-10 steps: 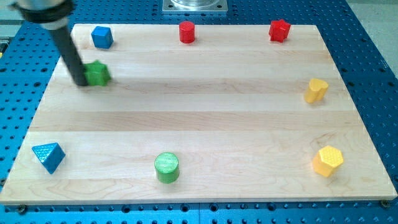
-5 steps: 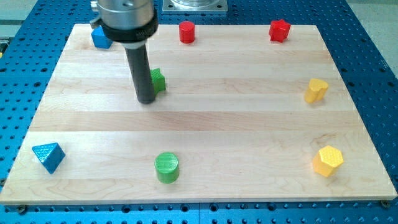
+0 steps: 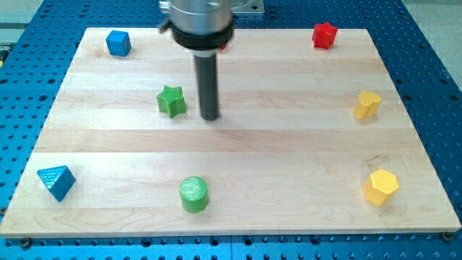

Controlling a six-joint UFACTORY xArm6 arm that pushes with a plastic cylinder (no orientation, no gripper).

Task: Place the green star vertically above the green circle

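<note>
Green star [image 3: 171, 100] in the board's [image 3: 289, 144] upper left part, just left of my tip [image 3: 210, 117], a small gap between, not touching. Rod bare, holding nothing. Green circle [image 3: 193, 194] near the view's bottom edge, slightly right of the star, well apart. Blue cube [image 3: 118, 42] top left, red star [image 3: 325, 35] top right, blue triangle [image 3: 56, 181] bottom left, two yellow blocks at right.

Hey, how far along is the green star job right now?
Mostly done: the green star sits up the board from the green circle, though slightly toward the view's left. My tip stands just to the star's right, not touching. Left: a small nudge rightward to line up.
</note>
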